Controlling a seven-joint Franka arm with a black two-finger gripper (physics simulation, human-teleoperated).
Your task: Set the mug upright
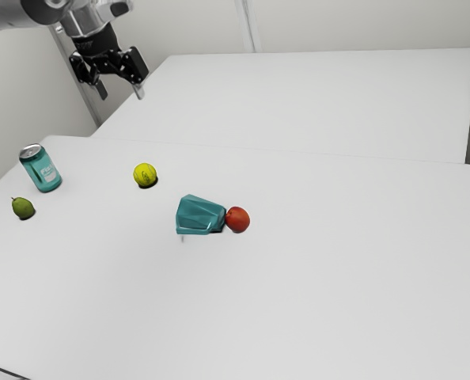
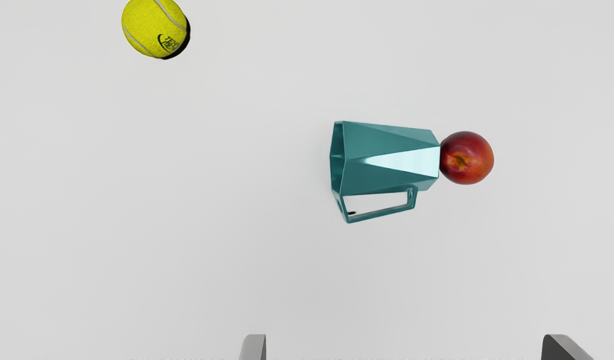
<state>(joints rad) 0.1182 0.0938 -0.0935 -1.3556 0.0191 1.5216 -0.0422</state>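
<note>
Mug: teal, faceted, on its side on the table [image 1: 322, 301]; mouth toward the exterior view's left, base touching the red fruit [image 1: 237, 219]; its point, mug [image 1: 199, 215].
Ball [image 1: 145, 175]: yellow, left of and farther than the mug; dark lettering in the wrist view, beginning "TE", the rest unclear.
Can [image 1: 41, 168]: teal, exterior view's far left; pale lettering, too small to read.
Pear [image 1: 23, 208]: green, just nearer than the can.
Wrist view detail: mug's hollow mouth and handle [image 2: 381, 214].
Gripper [image 1: 120, 93]: wide apart, nothing between the fingers, above the far left.
</note>
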